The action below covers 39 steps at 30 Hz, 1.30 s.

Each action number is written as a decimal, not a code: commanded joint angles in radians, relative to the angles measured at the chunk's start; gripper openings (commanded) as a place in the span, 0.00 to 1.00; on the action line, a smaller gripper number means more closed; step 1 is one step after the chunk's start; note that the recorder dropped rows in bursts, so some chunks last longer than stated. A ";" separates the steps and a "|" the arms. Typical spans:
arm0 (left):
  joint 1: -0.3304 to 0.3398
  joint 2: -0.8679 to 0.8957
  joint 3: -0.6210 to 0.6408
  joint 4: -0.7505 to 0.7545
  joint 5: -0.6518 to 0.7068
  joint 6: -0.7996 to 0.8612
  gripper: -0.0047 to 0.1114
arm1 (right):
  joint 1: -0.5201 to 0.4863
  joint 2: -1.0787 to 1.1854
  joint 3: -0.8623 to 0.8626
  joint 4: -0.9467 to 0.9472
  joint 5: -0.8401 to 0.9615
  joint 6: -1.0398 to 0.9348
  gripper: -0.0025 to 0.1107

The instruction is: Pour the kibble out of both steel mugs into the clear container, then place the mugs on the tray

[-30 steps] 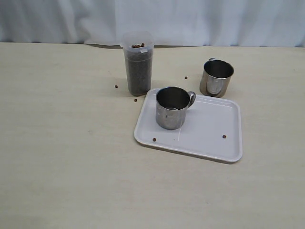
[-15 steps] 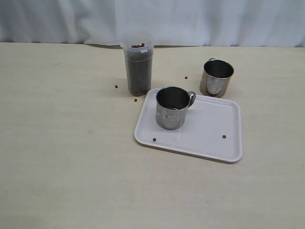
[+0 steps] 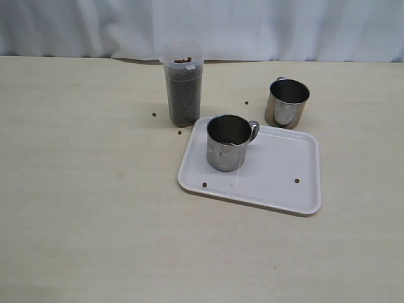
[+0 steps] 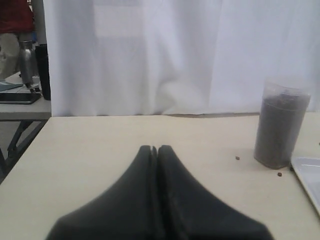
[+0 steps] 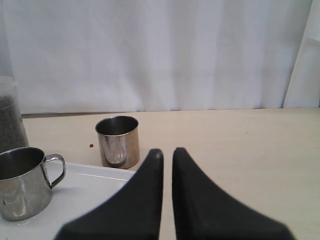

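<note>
The clear container (image 3: 183,95) stands at the back of the table, filled almost to the rim with dark kibble (image 3: 184,104). One steel mug (image 3: 226,148) stands upright on the white tray (image 3: 278,177), at its back left corner. The other steel mug (image 3: 287,103) stands upright on the table just behind the tray. Neither gripper shows in the exterior view. My left gripper (image 4: 154,148) is shut and empty, well away from the container (image 4: 277,125). My right gripper (image 5: 167,152) has its fingers a narrow gap apart, holding nothing, short of the far mug (image 5: 117,142).
Loose pellets lie on the table beside the container (image 3: 153,114) (image 3: 179,132) and near the far mug (image 3: 246,103). Two more pellets rest on the tray (image 3: 204,184) (image 3: 297,180). A white curtain (image 3: 252,25) closes off the back edge.
</note>
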<state>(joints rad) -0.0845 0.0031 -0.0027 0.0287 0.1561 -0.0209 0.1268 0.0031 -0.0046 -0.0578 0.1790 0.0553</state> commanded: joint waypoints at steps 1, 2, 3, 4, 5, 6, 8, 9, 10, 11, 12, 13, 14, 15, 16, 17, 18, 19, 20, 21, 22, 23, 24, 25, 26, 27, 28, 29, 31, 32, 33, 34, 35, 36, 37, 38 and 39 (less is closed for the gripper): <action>-0.009 -0.003 0.003 -0.012 -0.015 -0.003 0.04 | 0.004 -0.003 0.005 -0.002 -0.001 0.002 0.07; -0.009 -0.003 0.003 -0.012 -0.012 -0.003 0.04 | 0.004 -0.003 0.005 -0.002 -0.001 0.002 0.07; -0.009 -0.003 0.003 -0.012 -0.012 -0.003 0.04 | 0.004 -0.003 0.005 -0.002 -0.001 0.002 0.07; -0.009 -0.003 0.003 -0.012 -0.012 -0.003 0.04 | 0.004 -0.003 0.005 -0.002 -0.001 0.002 0.07; -0.009 -0.003 0.003 -0.012 -0.012 -0.003 0.04 | 0.004 -0.003 0.005 -0.002 -0.001 0.002 0.07; -0.009 -0.003 0.003 -0.012 -0.012 -0.003 0.04 | 0.004 -0.003 0.005 -0.002 -0.001 0.002 0.07; -0.009 -0.003 0.003 -0.012 -0.012 -0.003 0.04 | 0.004 -0.003 0.005 -0.002 -0.001 0.002 0.07; -0.009 -0.003 0.003 -0.012 -0.012 -0.003 0.04 | 0.004 -0.003 0.005 -0.002 -0.001 0.002 0.07; -0.009 -0.003 0.003 -0.012 -0.012 -0.003 0.04 | 0.004 -0.003 0.005 -0.002 -0.001 0.002 0.07; -0.009 -0.003 0.003 -0.012 -0.012 -0.003 0.04 | 0.004 -0.003 0.005 -0.002 -0.001 0.002 0.07; -0.009 -0.003 0.003 -0.012 -0.012 -0.003 0.04 | 0.004 -0.003 0.005 -0.002 -0.001 0.002 0.07; -0.009 -0.003 0.003 -0.012 -0.012 -0.003 0.04 | 0.004 -0.003 0.005 -0.002 -0.001 0.002 0.07; -0.009 -0.003 0.003 -0.012 -0.012 -0.003 0.04 | 0.004 -0.003 0.005 -0.002 -0.001 0.002 0.07; -0.007 -0.003 0.003 -0.012 -0.012 -0.003 0.04 | 0.004 -0.003 0.005 -0.002 -0.001 0.002 0.07; -0.003 -0.003 0.003 -0.012 -0.012 -0.003 0.04 | 0.004 -0.003 0.005 -0.002 -0.001 0.002 0.07; 0.002 -0.003 0.003 -0.012 -0.012 -0.003 0.04 | 0.004 -0.003 0.005 -0.002 -0.001 0.002 0.07; 0.013 -0.003 0.003 -0.012 -0.012 -0.003 0.04 | 0.004 -0.003 0.005 -0.002 -0.001 0.002 0.07; 0.027 -0.003 0.003 -0.012 -0.012 -0.003 0.04 | 0.004 -0.003 0.005 -0.002 -0.001 0.002 0.07; 0.041 -0.003 0.003 -0.012 -0.012 -0.003 0.04 | 0.004 -0.003 0.005 -0.002 -0.001 0.002 0.07; 0.051 -0.003 0.003 -0.012 -0.012 -0.003 0.04 | 0.004 -0.003 0.005 -0.002 -0.001 0.002 0.07; 0.057 -0.003 0.003 -0.012 -0.012 -0.003 0.04 | 0.004 -0.003 0.005 -0.002 -0.001 0.002 0.07; 0.060 -0.003 0.003 -0.012 -0.012 -0.003 0.04 | 0.004 -0.003 0.005 -0.002 -0.001 0.002 0.07; 0.060 -0.003 0.003 -0.012 -0.012 -0.003 0.04 | 0.004 -0.003 0.005 -0.002 -0.001 0.002 0.07; 0.060 -0.003 0.003 -0.012 -0.012 -0.003 0.04 | 0.004 -0.003 0.005 -0.002 -0.001 0.002 0.07; 0.060 -0.003 0.003 -0.012 -0.012 -0.003 0.04 | 0.004 -0.003 0.005 -0.002 -0.001 0.002 0.07; 0.058 -0.003 0.003 -0.012 -0.012 -0.003 0.04 | 0.004 -0.003 0.005 -0.002 -0.001 0.002 0.07; 0.056 -0.003 0.003 -0.012 -0.012 -0.003 0.04 | 0.004 -0.003 0.005 -0.002 -0.001 0.002 0.07; 0.048 -0.003 0.003 -0.012 -0.012 -0.003 0.04 | 0.004 -0.003 0.005 -0.002 -0.001 0.002 0.07; 0.023 -0.003 0.003 -0.012 -0.012 -0.003 0.04 | 0.004 -0.003 0.005 -0.002 -0.001 0.002 0.07; 0.014 -0.003 0.003 -0.012 -0.012 -0.003 0.04 | 0.004 -0.003 0.005 -0.002 -0.001 0.002 0.07; 0.006 -0.003 0.003 -0.012 -0.012 -0.003 0.04 | 0.004 -0.003 0.005 -0.002 -0.001 0.002 0.07; 0.001 -0.003 0.003 -0.012 -0.012 -0.003 0.04 | 0.004 -0.003 0.005 -0.002 -0.001 0.002 0.07; 0.001 -0.003 0.003 -0.012 -0.012 -0.003 0.04 | 0.004 -0.003 0.005 -0.002 -0.001 0.002 0.07; 0.001 -0.003 0.003 -0.012 -0.012 -0.003 0.04 | 0.004 -0.003 0.005 -0.002 -0.001 0.002 0.07; 0.002 -0.003 0.003 -0.012 -0.016 -0.003 0.04 | 0.004 -0.003 0.005 -0.002 -0.001 0.002 0.07; 0.002 -0.003 0.003 -0.012 -0.016 -0.003 0.04 | 0.004 -0.003 0.005 -0.002 -0.001 0.002 0.07; 0.002 -0.003 0.003 -0.012 -0.016 -0.003 0.04 | 0.004 -0.003 0.005 -0.002 -0.001 0.002 0.07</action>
<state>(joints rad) -0.0766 0.0031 -0.0027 0.0212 0.1561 -0.0209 0.1268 0.0031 -0.0046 -0.0578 0.1790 0.0553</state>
